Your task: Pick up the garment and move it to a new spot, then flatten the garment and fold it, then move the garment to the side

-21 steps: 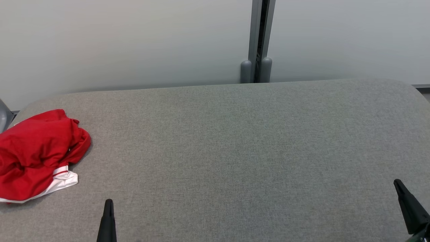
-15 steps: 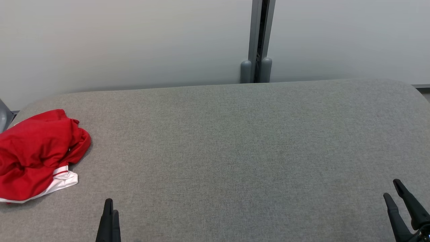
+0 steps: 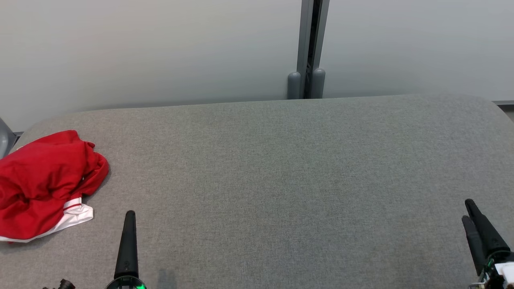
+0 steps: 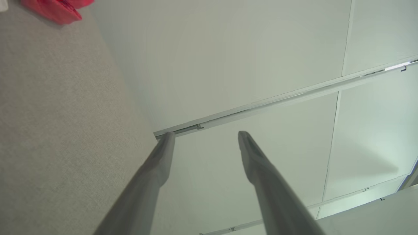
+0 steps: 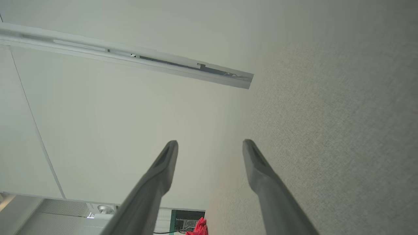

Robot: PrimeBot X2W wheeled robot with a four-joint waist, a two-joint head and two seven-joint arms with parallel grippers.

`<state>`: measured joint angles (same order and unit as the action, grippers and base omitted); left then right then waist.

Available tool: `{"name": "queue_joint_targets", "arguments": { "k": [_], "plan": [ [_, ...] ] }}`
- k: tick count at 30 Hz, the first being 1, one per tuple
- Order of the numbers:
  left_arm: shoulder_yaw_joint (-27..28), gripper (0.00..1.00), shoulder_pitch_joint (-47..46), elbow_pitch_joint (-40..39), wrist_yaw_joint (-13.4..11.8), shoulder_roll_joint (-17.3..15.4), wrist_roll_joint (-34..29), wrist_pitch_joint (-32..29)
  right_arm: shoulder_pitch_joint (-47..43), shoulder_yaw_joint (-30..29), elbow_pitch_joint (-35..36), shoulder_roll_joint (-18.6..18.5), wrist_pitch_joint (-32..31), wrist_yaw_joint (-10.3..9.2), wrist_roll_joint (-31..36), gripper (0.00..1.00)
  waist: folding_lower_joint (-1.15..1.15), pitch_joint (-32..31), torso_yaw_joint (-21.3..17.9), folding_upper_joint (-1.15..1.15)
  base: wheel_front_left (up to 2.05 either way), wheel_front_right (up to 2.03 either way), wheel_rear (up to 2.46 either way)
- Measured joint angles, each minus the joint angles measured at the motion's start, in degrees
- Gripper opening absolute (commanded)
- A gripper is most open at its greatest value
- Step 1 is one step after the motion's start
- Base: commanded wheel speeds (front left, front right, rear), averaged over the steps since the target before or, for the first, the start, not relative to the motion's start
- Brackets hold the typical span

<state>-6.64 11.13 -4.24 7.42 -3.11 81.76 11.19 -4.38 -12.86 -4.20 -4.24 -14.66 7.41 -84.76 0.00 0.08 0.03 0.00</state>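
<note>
Grey woven fabric covers the wide table top (image 3: 281,180). A crumpled red garment with white, red-striped trim (image 3: 44,184) lies bunched at its left edge, at the middle left of the head view. To its lower right and clear of it, the left gripper (image 3: 129,214) points up the frame. Its wrist view shows the two dark fingers (image 4: 156,163) parted with nothing between them. At the lower right, the right gripper (image 3: 466,210) is likewise spread and empty. Pale wall panels (image 3: 160,52) and a grey metal post (image 3: 311,48) stand behind.
</note>
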Motion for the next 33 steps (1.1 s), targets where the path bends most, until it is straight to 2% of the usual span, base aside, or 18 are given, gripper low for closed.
{"name": "queue_joint_targets", "arguments": {
  "k": [4,14,27,33],
  "plan": [
    [0.07,1.00,-1.75,-0.07,-0.01,-0.11,-6.95,0.19,1.07,0.91,1.79,-0.86,2.13,0.00,8.55,1.00,0.00,0.02,-0.01,0.00,0.00,0.00,0.00],
    [-1.16,1.00,-4.75,0.38,-2.35,-1.96,-21.25,0.67,2.04,2.88,4.24,-1.32,6.03,0.00,24.59,1.00,0.00,-0.02,-0.18,0.00,0.00,0.00,0.00],
    [-3.25,1.00,-8.25,0.86,-5.57,-4.86,-36.87,-0.54,3.83,6.14,5.30,-1.51,10.57,0.00,39.87,1.00,0.00,0.18,-0.23,0.00,0.00,0.00,0.00],
    [-3.63,1.00,-9.34,1.92,-6.49,-5.57,-41.32,-1.82,3.89,7.15,5.08,-1.63,12.21,0.00,44.44,1.00,0.00,0.19,-0.22,0.00,0.00,0.00,0.00]
  ]
}}
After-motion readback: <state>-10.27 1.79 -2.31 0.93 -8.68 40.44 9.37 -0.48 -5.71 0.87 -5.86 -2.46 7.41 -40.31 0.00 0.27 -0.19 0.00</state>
